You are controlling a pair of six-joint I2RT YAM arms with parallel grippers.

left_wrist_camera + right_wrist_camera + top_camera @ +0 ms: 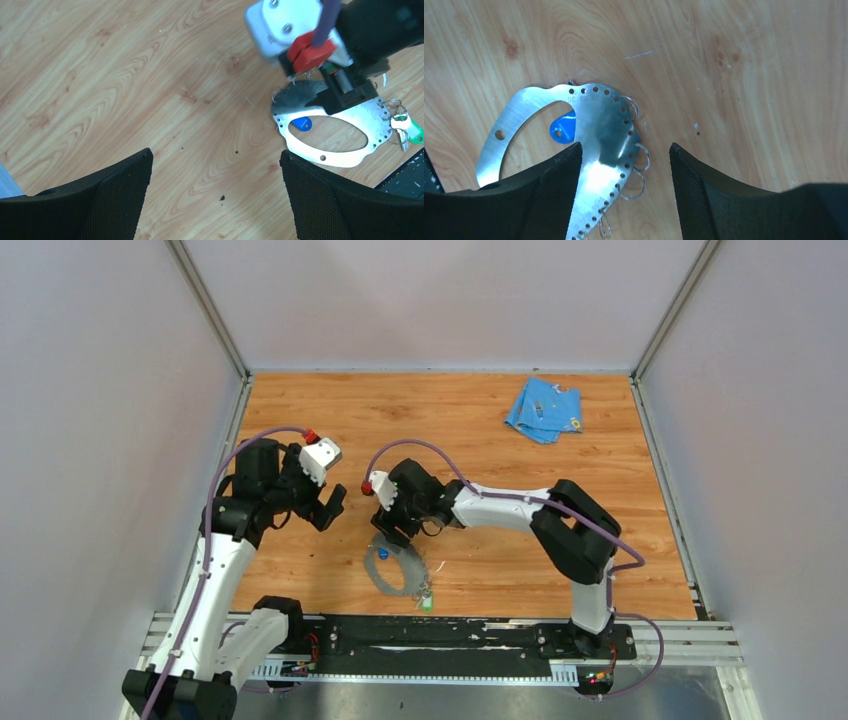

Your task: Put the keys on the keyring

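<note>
green key [427, 602] nearest, looks hooked at the near end of the keyring [325, 155]. blue key [301, 123] loose inside loop. right gripper [624, 150] part-open, empty, straddling band. left gripper [215, 155] wide, empty, beside. next: pinch blue key, thread it.

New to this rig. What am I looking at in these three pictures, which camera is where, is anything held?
Two robot arms are bolted at the near edge of a wooden table. The wide picture looks down from above and behind them. The other two come from a camera on each wrist, so the black shapes at the bottom are that arm's own fingers. On the table lie a flat grey metal keyring, a blue key inside its loop, a green key at its near edge, and a light-blue cloth far back. The left end effector is open over bare wood. The right end effector hangs open over the keyring. Nothing is held.
</note>
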